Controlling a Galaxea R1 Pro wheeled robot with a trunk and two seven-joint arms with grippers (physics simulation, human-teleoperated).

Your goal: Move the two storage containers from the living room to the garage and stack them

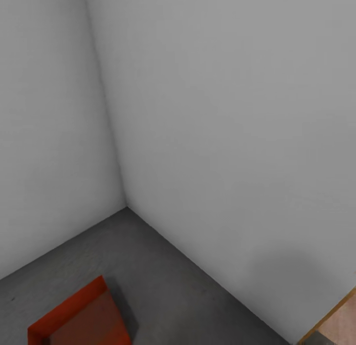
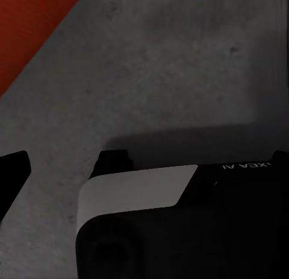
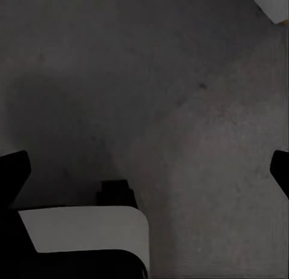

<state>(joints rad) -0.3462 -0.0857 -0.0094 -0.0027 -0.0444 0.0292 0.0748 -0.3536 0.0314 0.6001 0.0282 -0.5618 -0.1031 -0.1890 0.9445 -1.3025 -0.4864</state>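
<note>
An orange-red storage container (image 1: 81, 318) lies on the dark grey concrete floor (image 1: 163, 271) of the garage, near the corner of two white walls, and the picture's lower edge cuts it off. A corner of the container (image 2: 27, 26) also appears in the left wrist view. My left gripper (image 2: 150, 159) hangs open over bare floor, apart from the container, with nothing between its fingers. My right gripper (image 3: 150, 162) is open too, above plain concrete (image 3: 198, 110).
Two plain white walls (image 1: 222, 137) meet in a corner close ahead. A wooden door frame (image 1: 329, 313) with paler flooring beyond it is at the lower right. A white and black part of my own body (image 2: 138, 195) sits below each wrist.
</note>
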